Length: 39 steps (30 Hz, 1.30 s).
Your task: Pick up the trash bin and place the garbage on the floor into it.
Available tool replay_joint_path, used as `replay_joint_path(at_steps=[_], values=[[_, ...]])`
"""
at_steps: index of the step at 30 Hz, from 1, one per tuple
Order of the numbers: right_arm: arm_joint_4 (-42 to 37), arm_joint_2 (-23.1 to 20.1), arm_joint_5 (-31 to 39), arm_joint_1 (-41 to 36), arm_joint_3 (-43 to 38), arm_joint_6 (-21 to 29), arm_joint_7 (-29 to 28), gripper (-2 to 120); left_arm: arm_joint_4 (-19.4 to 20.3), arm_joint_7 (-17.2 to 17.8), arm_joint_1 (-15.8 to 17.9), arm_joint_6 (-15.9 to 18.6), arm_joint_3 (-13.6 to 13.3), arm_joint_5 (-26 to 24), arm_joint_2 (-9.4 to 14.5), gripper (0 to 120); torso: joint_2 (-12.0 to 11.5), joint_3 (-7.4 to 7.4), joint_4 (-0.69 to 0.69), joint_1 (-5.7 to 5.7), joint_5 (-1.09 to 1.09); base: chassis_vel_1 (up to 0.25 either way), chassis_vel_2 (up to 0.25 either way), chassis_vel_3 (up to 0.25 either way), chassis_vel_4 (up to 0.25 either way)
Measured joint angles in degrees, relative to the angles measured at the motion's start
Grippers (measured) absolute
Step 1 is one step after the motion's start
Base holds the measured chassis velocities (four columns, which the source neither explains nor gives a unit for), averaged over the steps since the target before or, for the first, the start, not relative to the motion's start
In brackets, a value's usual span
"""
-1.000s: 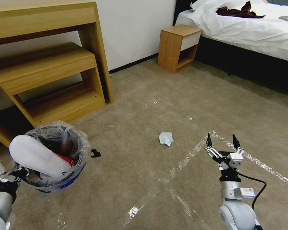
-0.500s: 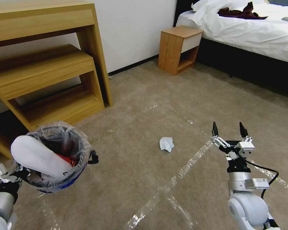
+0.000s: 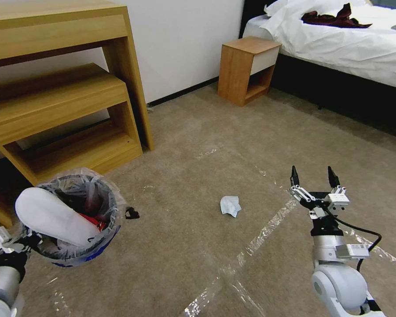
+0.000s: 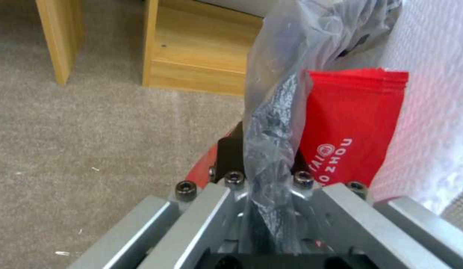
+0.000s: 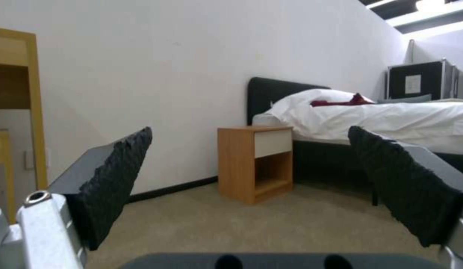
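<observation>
Already the trash bin (image 3: 75,220) is off the carpet, held at the robot's left side by the left claw (image 4: 269,183), which is clamped on the bin's rim together with the crinkly clear liner (image 4: 276,123). Much of the garbage looks collected: a flat white slipper (image 3: 53,218) leans out over the bin's near edge, and a red wrapper (image 4: 353,123) sits inside against the liner. So the lifting part of the task appears done, and the gathering is well under way.

What seems left is on the floor. A white tissue wad (image 3: 230,205) lies on the carpet between the bin and the right arm, apart from both. A small dark part of the bin sticks out at its side; I cannot tell what it is.

The right claw (image 3: 313,180) hangs above the carpet to the right of the tissue, its two dark fingers spread wide with nothing between them, pointing toward the nightstand (image 5: 255,162) and bed (image 5: 391,119).
</observation>
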State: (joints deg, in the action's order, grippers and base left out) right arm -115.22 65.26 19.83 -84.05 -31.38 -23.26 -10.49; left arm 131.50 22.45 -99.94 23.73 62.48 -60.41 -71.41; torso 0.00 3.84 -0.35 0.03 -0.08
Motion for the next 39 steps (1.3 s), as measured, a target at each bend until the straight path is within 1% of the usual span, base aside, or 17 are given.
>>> replay_joint_path(at_steps=[10, 12, 13, 14, 16, 17, 18, 19, 20, 21, 22, 25, 27, 29, 30, 33, 39], values=[[0.6, -0.2, 0.6, 0.5, 1.5, 1.0, -1.6, 100, 0.0, -0.1, 0.0, 0.0, -0.3, 0.4, -0.4, 1, 0.0, 0.01, -0.01, 0.0, 0.0, -0.092, 0.089, 0.097, -0.093], [-0.3, -1.4, 3.3, 1.3, 3.5, 4.8, -5.6, 100, -0.2, -0.1, 0.0, 0.0, -0.5, 0.6, -0.4, 1, 0.0, 0.02, -0.01, 0.0, 0.0, -0.117, 0.099, 0.124, -0.121], [-1.0, -2.4, 5.9, 2.1, 4.8, 8.4, -9.1, 100, -0.2, -0.1, 0.1, 0.0, -0.5, 0.7, -0.4, 1, 0.0, 0.02, -0.02, 0.0, 0.0, -0.073, 0.079, 0.091, -0.118], [-1.0, -2.4, 5.9, 2.1, 4.8, 8.4, -9.1, 100, -0.2, -0.1, 0.1, 0.0, -0.5, 0.7, -0.4, 1, 0.0, 0.02, -0.02, 0.0, 0.0, -0.073, 0.079, 0.091, -0.118], [-2.3, -4.6, 11.0, 4.5, 8.0, 16.5, -16.2, 100, -0.3, -0.1, 0.1, 0.0, -0.6, 0.8, -0.4, 1, 0.0, 0.02, -0.02, 0.0, -0.01, -0.036, 0.039, 0.012, -0.037], [-2.3, -4.6, 11.0, 4.5, 8.0, 16.5, -16.2, 100, -0.3, -0.1, 0.1, 0.0, -0.6, 0.8, -0.4, 1, 0.0, 0.02, -0.02, 0.0, -0.01, 0.0, 0.0, 0.0, 0.0], [-2.2, -5.7, 14.8, 7.0, 10.4, 22.2, -20.8, 100, -0.3, -0.1, 0.1, 0.0, -0.6, 0.8, -0.5, 1, 0.0, 0.02, -0.02, 0.0, -0.02, 0.0, 0.0, 0.0, 0.0], [-1.9, -6.0, 16.4, 8.4, 11.6, 24.2, -22.5, 100, -0.3, -0.1, 0.1, 0.0, -0.6, 0.8, -0.5, 1, 0.0, 0.01, -0.01, 0.0, -0.01, 0.0, 0.0, 0.0, 0.0], [-0.3, -6.6, 20.5, 12.2, 14.6, 28.4, -26.1, 100, -0.3, -0.2, 0.1, 0.0, -0.6, 0.9, -0.7, 1, 0.0, 0.01, 0.02, 0.0, 0.01, 0.0, 0.0, 0.0, 0.0], [-0.3, -6.6, 20.5, 12.2, 14.6, 28.4, -26.1, 100, -0.3, -0.2, 0.1, 0.0, -0.6, 0.9, -0.7, 1, 0.0, 0.01, 0.02, 0.0, 0.01, 0.0, 0.0, 0.0, 0.0], [1.6, -6.7, 23.6, 15.1, 17.1, 30.2, -28.6, 100, -0.4, -0.1, 0.0, 0.0, -0.4, 1.0, -0.7, 1, 0.0, 0.0, -0.01, 0.0, -0.01, 0.0, 0.0, 0.0, 0.0], [3.9, -6.6, 27.2, 18.8, 19.8, 32.2, -31.3, 100, -0.4, -0.1, -0.1, 0.0, -0.3, 1.0, -0.8, 1, 0.0, 0.01, 0.01, 0.0, 0.0, 0.0, 0.0, 0.0, 0.0], [8.0, -5.1, 34.0, 24.4, 24.8, 35.3, -36.5, 100, -0.6, 0.0, -0.2, 0.0, 0.0, 1.1, -1.2, 1, 0.0, 0.01, 0.01, 0.0, -0.02, 0.0, 0.0, 0.0, 0.0], [11.6, -3.1, 37.8, 27.7, 28.2, 37.3, -39.5, 100, -0.9, 0.0, -0.2, 0.0, 0.1, 1.4, -1.5, 1, 0.0, 0.01, 0.0, 0.0, -0.01, 0.0, 0.0, 0.0, 0.0], [11.6, -3.1, 37.8, 27.7, 28.2, 37.3, -39.5, 100, -0.9, 0.0, -0.2, 0.0, 0.1, 1.4, -1.5, 1, 0.0, 0.01, 0.0, 0.0, -0.01, 0.0, 0.0, 0.0, 0.0], [18.5, 1.1, 41.2, 31.5, 32.9, 39.4, -41.2, 100, -1.6, 0.0, 0.1, 0.0, 0.1, 1.8, -2.2, 1, 0.0, 0.01, 0.0, 0.0, -0.01, 0.0, 0.0, 0.0, 0.0], [26.7, 5.7, 42.6, 34.9, 36.3, 40.2, -41.7, 100, -2.1, 0.0, 0.3, 0.0, 0.0, 2.3, -2.9, 1, 0.0, 0.01, 0.01, 0.0, -0.02, 0.0, 0.0, 0.0, 0.0]])
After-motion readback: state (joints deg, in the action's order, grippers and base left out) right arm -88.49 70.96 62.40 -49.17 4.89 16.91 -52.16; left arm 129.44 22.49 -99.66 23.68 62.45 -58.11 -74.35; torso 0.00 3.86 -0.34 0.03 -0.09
